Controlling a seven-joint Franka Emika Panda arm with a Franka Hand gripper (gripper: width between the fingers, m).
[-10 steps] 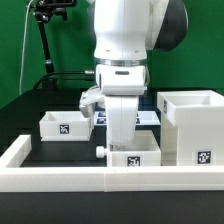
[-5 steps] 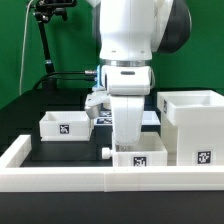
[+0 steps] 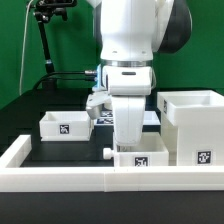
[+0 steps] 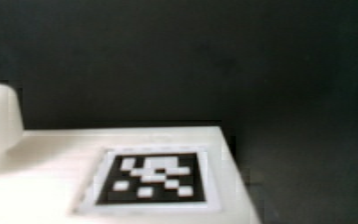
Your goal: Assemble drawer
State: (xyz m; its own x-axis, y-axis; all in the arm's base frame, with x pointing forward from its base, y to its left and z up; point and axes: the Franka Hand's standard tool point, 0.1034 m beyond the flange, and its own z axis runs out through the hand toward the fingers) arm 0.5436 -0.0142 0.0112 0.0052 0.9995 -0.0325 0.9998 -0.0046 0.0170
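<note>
Nothing is yet assembled: the far tray [image 3: 62,124] is seen apart on the surface [image 3: 60,150], the near tray [image 3: 138,161] beneath the hand (its opening cannot be told), beside the shell [image 3: 190,125].

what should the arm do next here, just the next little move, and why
Probably ease the end effector right toward the shell, provided it has a grip on the front tray's wall. It is right at that tray, a tag on white plastic shows close up in the wrist view, and the tray sits outside the shell. Whether the end effector is open cannot be told.
</note>
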